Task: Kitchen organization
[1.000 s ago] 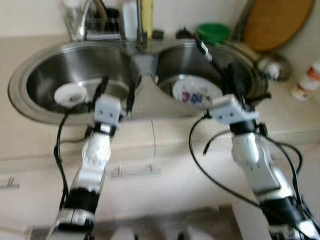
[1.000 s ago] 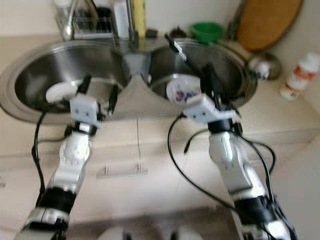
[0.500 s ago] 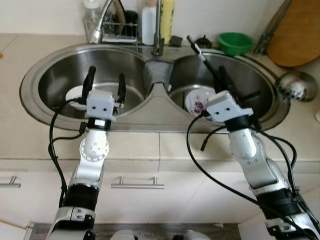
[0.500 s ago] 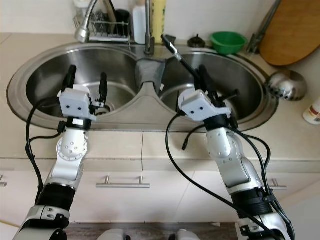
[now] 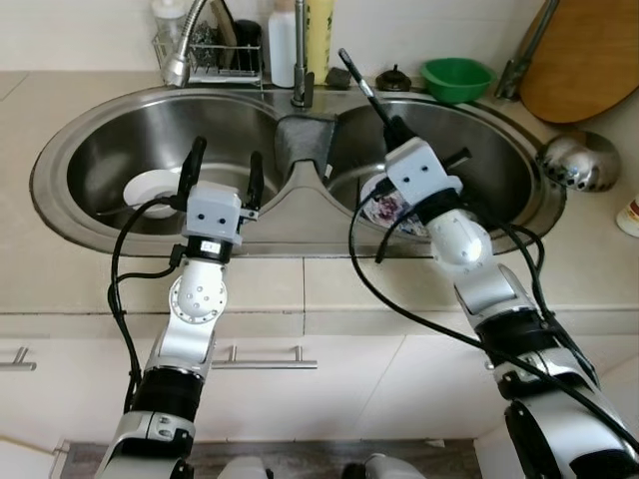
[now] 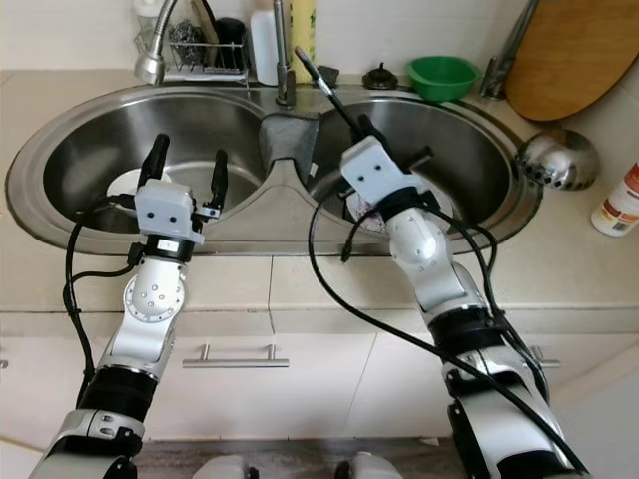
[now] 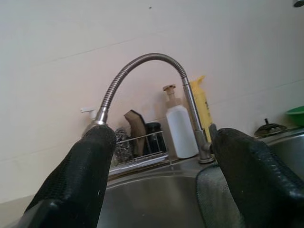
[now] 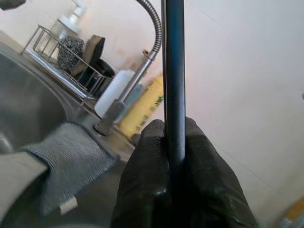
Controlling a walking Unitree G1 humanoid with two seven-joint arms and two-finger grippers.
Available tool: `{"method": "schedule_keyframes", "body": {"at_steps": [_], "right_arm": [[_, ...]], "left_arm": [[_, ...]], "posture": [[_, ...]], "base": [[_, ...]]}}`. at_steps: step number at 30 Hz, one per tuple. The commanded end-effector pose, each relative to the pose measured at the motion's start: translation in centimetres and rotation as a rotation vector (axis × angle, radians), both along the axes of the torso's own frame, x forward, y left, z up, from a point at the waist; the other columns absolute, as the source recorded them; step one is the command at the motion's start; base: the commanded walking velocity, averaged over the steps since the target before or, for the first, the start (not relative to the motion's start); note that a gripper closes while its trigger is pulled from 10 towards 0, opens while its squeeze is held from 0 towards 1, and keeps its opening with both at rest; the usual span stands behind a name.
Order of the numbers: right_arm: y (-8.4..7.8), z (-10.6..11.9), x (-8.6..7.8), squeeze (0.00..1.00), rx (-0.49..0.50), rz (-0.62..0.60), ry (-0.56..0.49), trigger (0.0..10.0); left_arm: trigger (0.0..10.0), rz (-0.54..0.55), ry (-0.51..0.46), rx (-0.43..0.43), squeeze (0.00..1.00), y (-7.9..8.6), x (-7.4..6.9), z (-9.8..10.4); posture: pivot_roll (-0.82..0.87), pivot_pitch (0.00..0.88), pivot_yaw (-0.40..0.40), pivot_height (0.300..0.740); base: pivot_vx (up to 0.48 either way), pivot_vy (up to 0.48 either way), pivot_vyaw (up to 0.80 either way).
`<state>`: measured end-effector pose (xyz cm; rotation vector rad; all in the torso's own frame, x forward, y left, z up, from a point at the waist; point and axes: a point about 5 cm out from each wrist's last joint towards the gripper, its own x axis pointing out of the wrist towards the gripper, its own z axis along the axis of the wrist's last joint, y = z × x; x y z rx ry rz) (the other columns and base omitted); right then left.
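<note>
Field note, double sink (image 5: 60, 215). Over the last half second my right arm has swung inward: the right gripper (image 6: 361, 135), which sat over the middle of the right basin, is now near the divider, close to the grey cloth (image 5: 305, 145) draped over it. Its fingers are clenched on a thin dark rod-like utensil (image 5: 361, 85); in the right wrist view the rod (image 8: 174, 71) runs straight up between the pads, tip pointing toward the back of the counter near the yellow bottle (image 5: 319, 22). I cannot tell what kind of utensil it is. The camera also shifted slightly, so some of the apparent motion is mine.

My read: the utensil is headed somewhere; destination uncertain.

The patterned plate (image 5: 384, 207) lies in the right basin, beneath and just beside the right wrist, partly hidden by it. A white dish (image 5: 150, 188) lies in the left basin.

Left gripper (image 5: 222, 165) hovers above the front rim of the left basin, fingers spread and empty, the white dish just beyond its left finger. Gooseneck faucet (image 7: 142, 71) ahead of it.
</note>
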<state>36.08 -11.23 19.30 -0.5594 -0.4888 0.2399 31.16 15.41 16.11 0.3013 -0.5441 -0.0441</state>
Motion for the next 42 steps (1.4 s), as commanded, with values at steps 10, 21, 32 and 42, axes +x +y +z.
{"method": "schedule_keyframes", "body": {"at_steps": [10,21,32,42], "right_arm": [[-0.6,-1.3,1.2,0.00,0.215,-0.015,0.134,10.0],[-3.1,-2.0,1.9,0.00,0.404,-0.128,0.210,10.0],[-5.5,-2.9,1.8,1.00,0.489,-0.222,0.235,10.0],[-5.6,-2.3,1.6,1.00,0.475,-0.196,0.199,10.0]], "left_arm": [[10.0,-0.008,0.056,0.009,0.00,-0.2,0.0,-1.0],[10.0,-0.015,0.066,0.009,0.00,-0.4,-0.1,-1.2],[10.0,-0.018,0.073,0.006,0.00,-0.5,-0.1,-1.3],[10.0,-0.024,0.082,0.006,0.00,-0.5,0.0,-1.4]], "posture": [[0.12,0.000,-0.044,0.740],[0.12,0.000,-0.048,0.740],[0.12,0.000,-0.049,0.740],[0.11,0.000,-0.047,0.740]], "base": [[0.000,0.000,0.40],[0.000,0.000,0.21],[0.000,0.000,0.00],[0.000,0.000,0.00]]}}
